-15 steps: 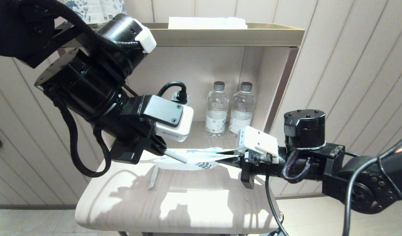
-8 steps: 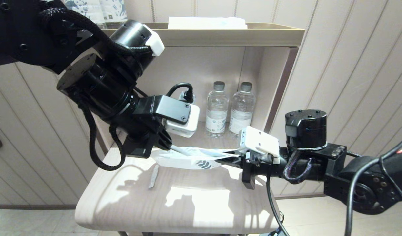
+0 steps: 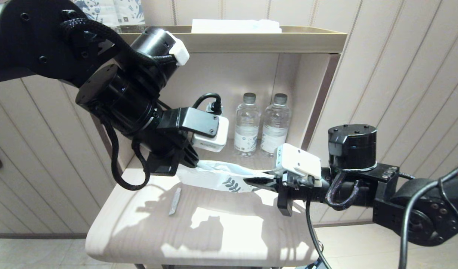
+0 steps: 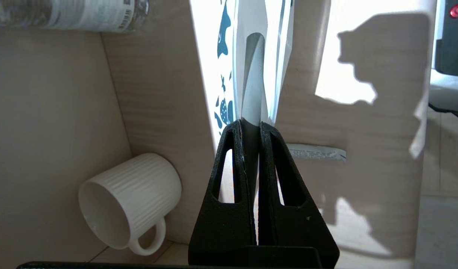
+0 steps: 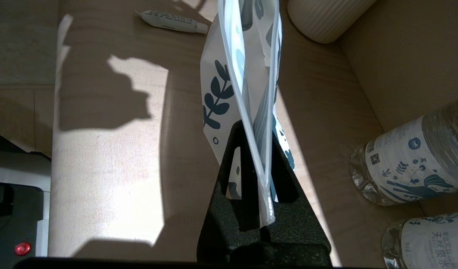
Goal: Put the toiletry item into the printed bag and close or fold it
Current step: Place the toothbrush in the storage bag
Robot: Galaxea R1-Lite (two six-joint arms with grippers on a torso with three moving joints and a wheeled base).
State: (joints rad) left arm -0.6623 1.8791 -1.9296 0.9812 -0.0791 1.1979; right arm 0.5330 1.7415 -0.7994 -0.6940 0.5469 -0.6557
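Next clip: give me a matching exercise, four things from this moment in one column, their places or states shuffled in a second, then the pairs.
Things
1. toothbrush
2. printed bag
3. white mug
4. water bottles

States
A. standing upright on the left side of the shelf
B. standing upright at the back of the shelf
C. held off the table, its right end pinched by the right gripper
D. handle clamped by the left gripper, head pushed into the bag's opening

Pairs: 1-D, 2-C, 3-A, 4-B
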